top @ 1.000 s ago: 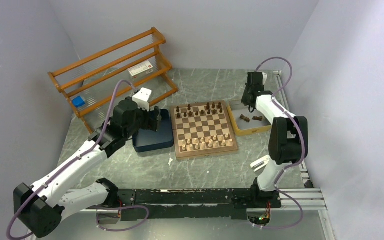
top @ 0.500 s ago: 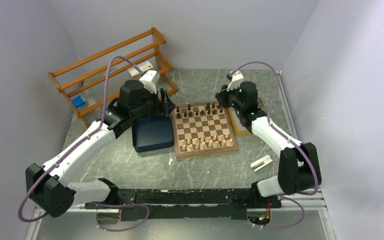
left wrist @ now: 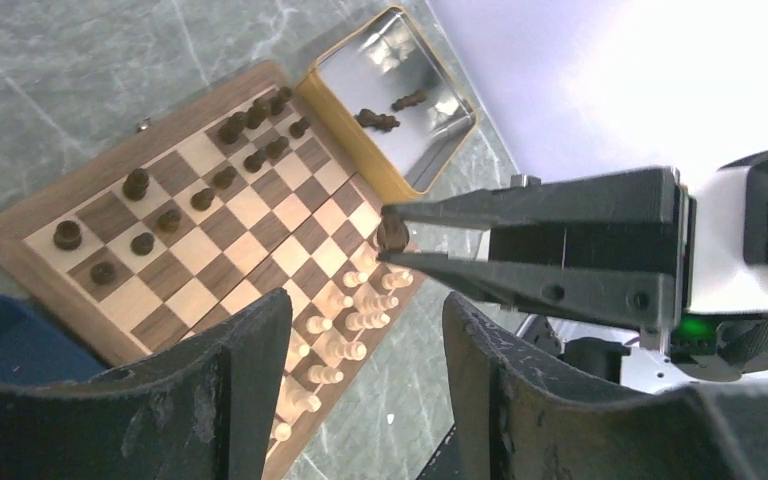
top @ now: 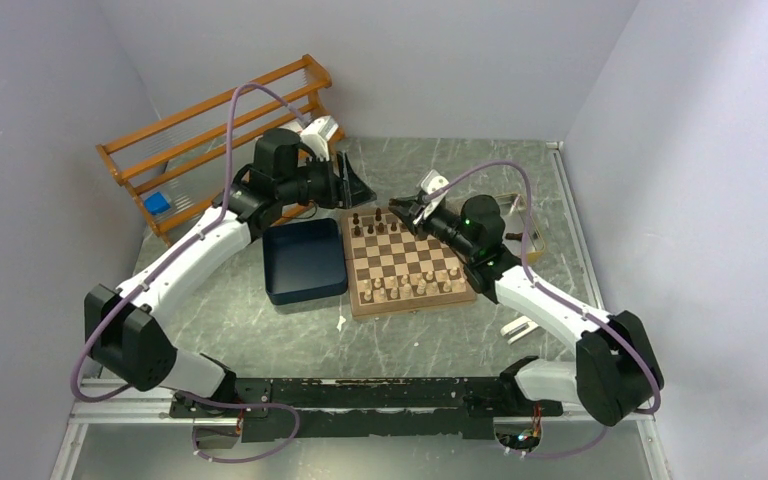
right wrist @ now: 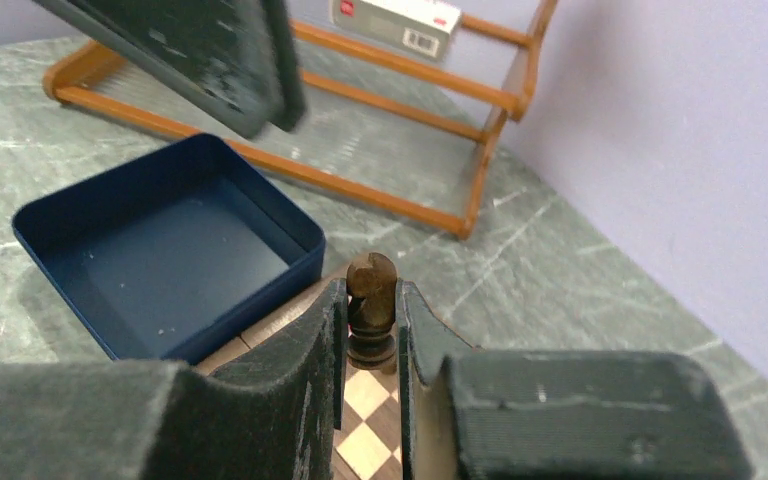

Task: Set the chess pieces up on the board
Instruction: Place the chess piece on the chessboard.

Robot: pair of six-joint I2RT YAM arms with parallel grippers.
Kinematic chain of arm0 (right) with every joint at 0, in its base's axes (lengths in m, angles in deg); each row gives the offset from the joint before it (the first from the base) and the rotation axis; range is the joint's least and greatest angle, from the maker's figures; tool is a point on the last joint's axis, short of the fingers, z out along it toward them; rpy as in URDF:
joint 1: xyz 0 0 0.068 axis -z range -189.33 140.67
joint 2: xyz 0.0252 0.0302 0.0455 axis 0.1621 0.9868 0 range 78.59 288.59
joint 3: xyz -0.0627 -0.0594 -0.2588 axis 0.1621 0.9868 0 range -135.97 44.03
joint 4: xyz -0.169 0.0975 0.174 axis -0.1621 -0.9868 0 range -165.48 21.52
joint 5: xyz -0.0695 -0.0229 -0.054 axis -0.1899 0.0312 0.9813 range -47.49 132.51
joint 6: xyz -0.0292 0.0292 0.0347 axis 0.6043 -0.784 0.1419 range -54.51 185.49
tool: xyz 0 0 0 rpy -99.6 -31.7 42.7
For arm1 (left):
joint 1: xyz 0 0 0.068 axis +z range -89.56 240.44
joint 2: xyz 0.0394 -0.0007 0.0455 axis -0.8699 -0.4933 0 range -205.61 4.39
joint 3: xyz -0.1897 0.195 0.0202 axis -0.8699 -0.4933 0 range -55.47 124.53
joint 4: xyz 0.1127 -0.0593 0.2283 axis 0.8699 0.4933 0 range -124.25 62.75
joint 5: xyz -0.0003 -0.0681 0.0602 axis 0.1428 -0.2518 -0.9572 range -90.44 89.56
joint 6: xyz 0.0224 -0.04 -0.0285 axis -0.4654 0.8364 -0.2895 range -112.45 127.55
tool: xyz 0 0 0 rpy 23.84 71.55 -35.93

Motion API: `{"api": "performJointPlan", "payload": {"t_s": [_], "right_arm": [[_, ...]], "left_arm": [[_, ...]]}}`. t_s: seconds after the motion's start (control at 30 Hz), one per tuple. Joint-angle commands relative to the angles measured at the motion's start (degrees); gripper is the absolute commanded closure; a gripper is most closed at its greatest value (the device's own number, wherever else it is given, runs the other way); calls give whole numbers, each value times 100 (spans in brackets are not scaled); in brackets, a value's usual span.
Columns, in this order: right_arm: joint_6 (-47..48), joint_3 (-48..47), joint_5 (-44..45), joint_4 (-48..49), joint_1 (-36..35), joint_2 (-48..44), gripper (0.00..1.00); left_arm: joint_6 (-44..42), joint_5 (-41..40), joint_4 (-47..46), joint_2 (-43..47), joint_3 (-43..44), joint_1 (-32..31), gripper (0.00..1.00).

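My right gripper (right wrist: 372,310) is shut on a dark brown knight (right wrist: 371,283), held upright above the board's (left wrist: 250,205) far edge near its left corner. In the top view that gripper (top: 401,208) hangs over the far rows. Several dark chess pieces (left wrist: 235,130) stand on the far two rows and pale ones (left wrist: 345,320) on the near rows. Two more dark pieces (left wrist: 378,120) lie in the yellow tin (left wrist: 420,145). My left gripper (top: 352,188) hovers off the board's far left corner, open and holding nothing, its fingers (left wrist: 250,380) well apart.
A dark blue tray (top: 305,262) sits against the board's left side. A wooden rack (top: 210,135) with a white box (right wrist: 395,15) stands at the back left. A small white object (top: 520,328) lies near the right arm's base.
The right arm swung from the yellow tin to over the board's far edge, carrying the knight. The left arm moved from above the blue tray to the board's far left corner, its jaws narrowing.
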Motion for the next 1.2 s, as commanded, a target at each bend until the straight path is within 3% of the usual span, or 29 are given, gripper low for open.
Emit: {"api": "performJointPlan", "payload": {"t_s": [0.0, 0.2, 0.5, 0.7, 0.87, 1.17], "right_arm": [[428, 20, -41, 406, -213, -197, 89], [597, -11, 150, 316, -387, -281, 89], [594, -28, 215, 250, -462, -256, 89], [536, -28, 298, 297, -499, -243, 90], [490, -94, 349, 213, -513, -172, 89], [450, -18, 385, 265, -528, -176, 89]], "left_arm": [[275, 747, -392, -226, 288, 18, 39], [370, 1029, -647, -509, 338, 18, 47], [409, 1580, -1045, -815, 248, 14, 51], [396, 1673, -1192, -844, 127, 1, 61], [262, 1833, -1091, -881, 221, -107, 69], [43, 1615, -738, -961, 336, -193, 73]]}}
